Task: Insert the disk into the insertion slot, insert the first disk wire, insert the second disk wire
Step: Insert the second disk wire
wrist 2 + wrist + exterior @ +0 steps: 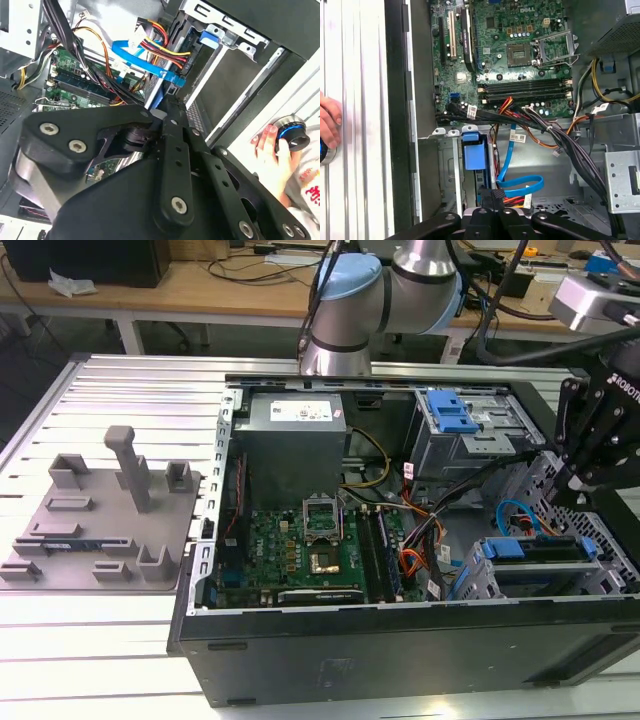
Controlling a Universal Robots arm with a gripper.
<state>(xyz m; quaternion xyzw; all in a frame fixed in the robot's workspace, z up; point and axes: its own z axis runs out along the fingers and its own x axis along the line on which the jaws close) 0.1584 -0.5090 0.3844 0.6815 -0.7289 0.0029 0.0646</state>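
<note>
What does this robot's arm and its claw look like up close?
The arm is made of silver-grey tubes joined by rounded joints with pale blue caps. The gripper is matt black, built from flat linked bars held by round silver screws, with white lettering on its body. Black cables trail beside it.

Computer case [400,660]: one, lying open.
Circuit board [300,550]: one.
Power supply box [292,440]: one, at the far side.
Drive cages: two, one far [470,440], one near on the exterior view's right [530,570].
Light blue cable [520,185]: one.
Hand [272,160]: one.
Grey fixture plate [100,520]: one.
</note>
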